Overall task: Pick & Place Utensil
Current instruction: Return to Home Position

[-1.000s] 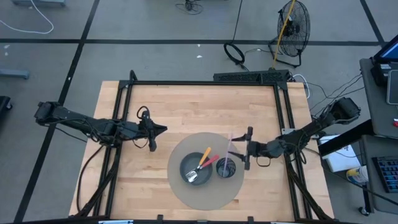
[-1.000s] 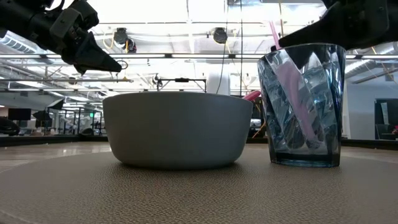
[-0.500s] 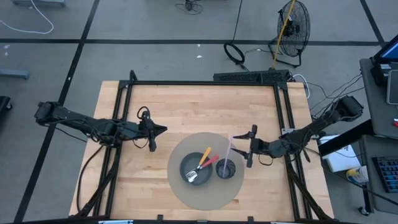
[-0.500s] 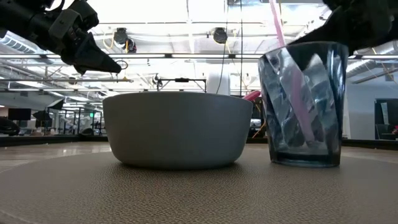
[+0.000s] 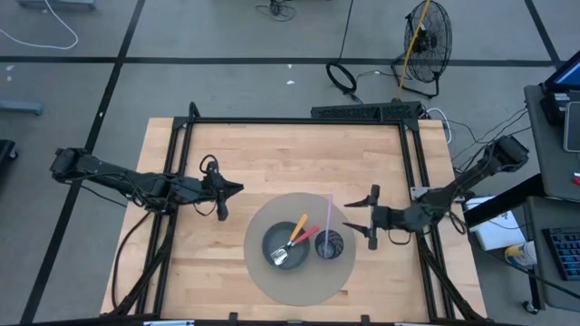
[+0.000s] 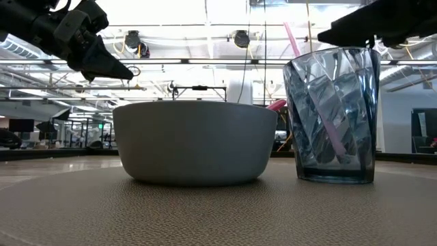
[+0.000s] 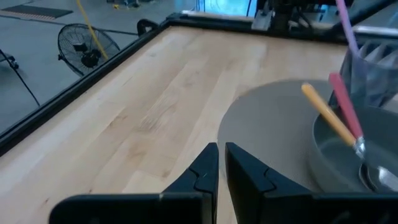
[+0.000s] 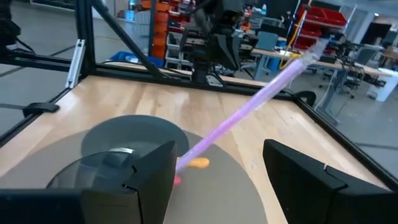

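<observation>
A grey bowl [image 5: 286, 244] and a blue-tinted glass cup [image 5: 330, 244] stand on a round grey mat [image 5: 299, 285]. An orange-handled utensil [image 5: 298, 226] and a pink-handled one [image 5: 308, 235] lie in the bowl, their handles on its rim. A purple-handled utensil [image 5: 328, 210] stands with its lower end in the cup [image 6: 332, 113], leaning on the rim. To the right of the cup my right gripper [image 5: 355, 217] is open, and in its wrist view the purple handle [image 8: 249, 112] slants past its fingers untouched. Left of the mat my left gripper [image 5: 237, 188] is shut and holds nothing.
The black frame rails [image 5: 299, 120] run along the table's far and side edges. Bare wood lies on the far side of the mat [image 5: 290, 158] and near the front corners. Beyond the table a fan [image 5: 426, 36] and cables lie on the floor.
My right gripper has drawn back from the cup toward the table's right edge and risen a little, its fingers open throughout. The purple handle has rocked in the cup, and its top now leans more toward the bowl's side.
</observation>
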Tool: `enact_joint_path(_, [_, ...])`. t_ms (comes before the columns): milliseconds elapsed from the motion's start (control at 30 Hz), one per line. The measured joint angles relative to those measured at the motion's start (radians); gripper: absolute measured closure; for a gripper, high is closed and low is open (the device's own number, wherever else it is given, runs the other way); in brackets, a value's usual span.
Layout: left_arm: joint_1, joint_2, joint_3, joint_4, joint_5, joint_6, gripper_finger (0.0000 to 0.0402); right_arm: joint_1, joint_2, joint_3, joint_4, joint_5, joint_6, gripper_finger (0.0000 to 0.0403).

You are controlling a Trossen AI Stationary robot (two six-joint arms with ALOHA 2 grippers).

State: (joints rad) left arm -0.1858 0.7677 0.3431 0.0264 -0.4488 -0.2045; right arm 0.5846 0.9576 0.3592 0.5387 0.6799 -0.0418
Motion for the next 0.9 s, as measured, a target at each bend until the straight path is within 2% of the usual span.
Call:
enact_joint_path(233, [0.000,0.000,0.000,0.046,-0.001,-0.034,0.0366,0.029,-0.066,0.000,0.033,0.000,-0.037,0.0165])
enact_joint_path(400, [0.000,0.000,0.000,0.048,-0.002,-0.050,0.0366,0.047,-0.145,0.000,-0.030,0.002,-0.172,0.0165])
enact_joint_path(500, [0.016,-0.003,0.000,0.086,-0.025,-0.077,0.0366,0.027,-0.195,0.000,-0.032,0.027,-0.183,0.0165])
enact_joint_path(567, [0.024,-0.003,0.000,0.135,-0.025,-0.022,0.0366,0.006,-0.221,0.000,-0.071,0.025,-0.183,0.0165])
enact_joint_path(667, [0.024,-0.003,0.000,0.210,0.083,0.179,0.0366,-0.039,-0.238,0.000,-0.109,-0.044,-0.183,0.0165])
enact_joint_path(767, [0.037,-0.003,0.000,0.298,0.250,0.334,0.0366,-0.111,-0.242,0.000,-0.104,-0.190,-0.187,0.0165])
enact_joint_path(833, [0.053,-0.003,0.001,0.336,0.355,0.409,0.0366,-0.171,-0.242,0.000,-0.095,-0.283,-0.191,0.0165])
enact_joint_path(900, [0.076,-0.003,0.001,0.352,0.406,0.436,0.0366,-0.239,-0.242,0.000,-0.094,-0.354,-0.191,0.0165])
